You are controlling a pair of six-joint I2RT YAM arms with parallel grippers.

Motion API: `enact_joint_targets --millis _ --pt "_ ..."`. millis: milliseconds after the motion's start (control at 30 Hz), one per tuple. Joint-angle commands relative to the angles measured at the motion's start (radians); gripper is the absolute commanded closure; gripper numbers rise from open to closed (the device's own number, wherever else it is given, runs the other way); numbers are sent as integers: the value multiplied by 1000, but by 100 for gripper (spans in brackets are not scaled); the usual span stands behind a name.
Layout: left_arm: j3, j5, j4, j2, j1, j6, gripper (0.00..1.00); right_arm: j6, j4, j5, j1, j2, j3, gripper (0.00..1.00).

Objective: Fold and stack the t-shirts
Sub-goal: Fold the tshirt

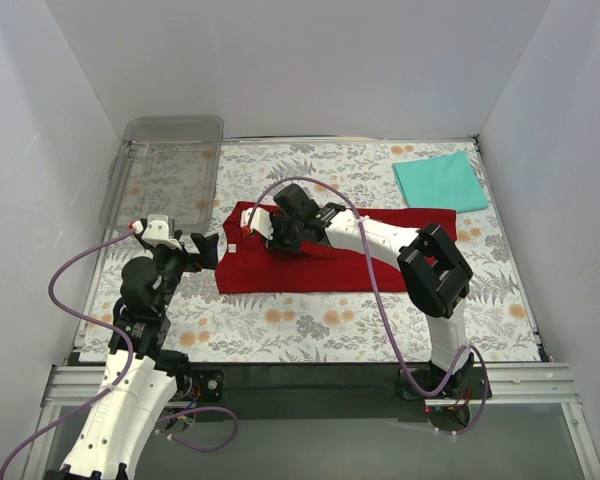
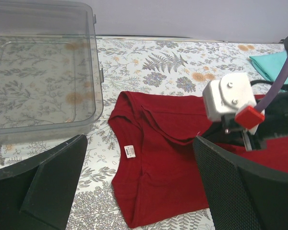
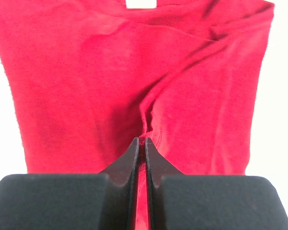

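Note:
The dark red t-shirt [image 1: 315, 272] lies partly folded across the middle of the floral mat [image 1: 330, 335], its collar and white label [image 2: 130, 151] at the left end. My right gripper [image 1: 277, 232] reaches down onto its upper left part. In the right wrist view it [image 3: 144, 142] is shut on a pinched ridge of red cloth [image 3: 86, 91]. My left gripper [image 1: 208, 250] hovers open at the shirt's left edge; the collar end [image 2: 153, 167] shows between its wide-spread fingers [image 2: 240, 191]. The teal t-shirt [image 1: 440, 182] lies folded at the back right.
A clear plastic tray [image 1: 130, 135] stands at the back left corner, close to my left gripper; its wall [image 2: 97, 72] shows in the left wrist view. White walls enclose the mat on three sides. The right arm's forearm [image 1: 380, 240] crosses over the red shirt.

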Motion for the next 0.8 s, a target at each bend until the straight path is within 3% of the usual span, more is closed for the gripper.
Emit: enact_joint_targets --millis 0,233,467,533,600,633,733,767 --pt "-10 -16 6 -6 6 12 15 33 20 -33 -25 -44 43 90" --pt "-10 -18 6 -2 6 14 15 130 25 -38 -115 -7 115 97" --pt "-11 -10 6 4 6 14 15 243 96 37 -201 10 122 95" --pt "-11 -7 6 6 7 14 15 272 96 68 -206 28 130 87" --pt "-10 -5 8 7 6 14 15 289 93 96 -208 44 135 74" --pt "-10 -5 8 9 6 14 15 307 93 135 -208 54 135 61" --pt "-13 1 8 9 6 14 15 320 93 186 -211 50 127 41" --pt "-11 4 6 10 6 14 15 321 93 186 -212 45 124 40"
